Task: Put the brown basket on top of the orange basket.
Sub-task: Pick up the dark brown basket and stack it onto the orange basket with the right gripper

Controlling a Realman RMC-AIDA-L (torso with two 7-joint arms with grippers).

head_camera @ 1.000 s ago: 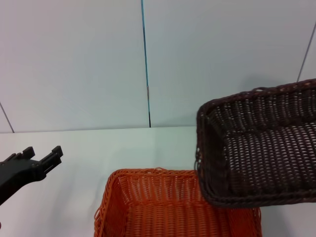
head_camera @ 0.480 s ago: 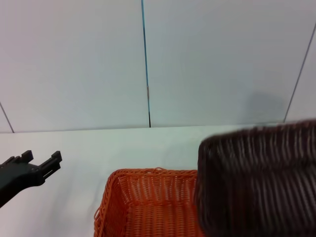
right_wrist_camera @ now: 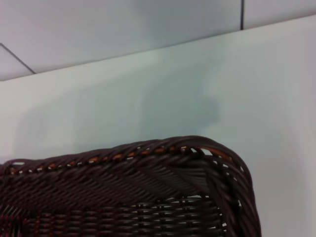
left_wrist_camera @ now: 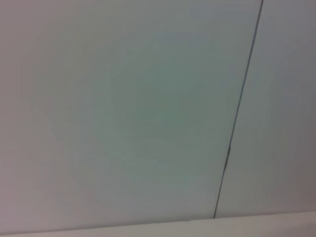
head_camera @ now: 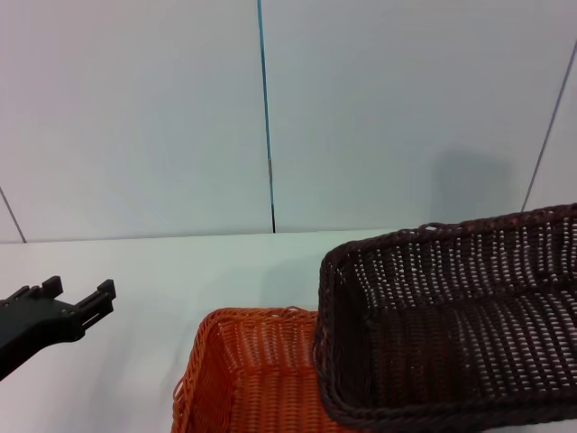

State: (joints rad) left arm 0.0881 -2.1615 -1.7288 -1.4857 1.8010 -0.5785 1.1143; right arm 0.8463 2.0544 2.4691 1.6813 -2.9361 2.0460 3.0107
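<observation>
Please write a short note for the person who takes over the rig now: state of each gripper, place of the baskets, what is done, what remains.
Left gripper: open, holding nothing, idle at the left above the table.
Right gripper: not in view.
Brown basket: raised and tilted, overlapping the right part of the orange basket, its right end out of the head view.
Orange basket: on the table, near the front edge.
Done: brown basket lifted and brought over.
Left: centre it, level it, lower it onto the orange basket, release.

No readable text, labels, brands, numbers or signs in any view.
</observation>
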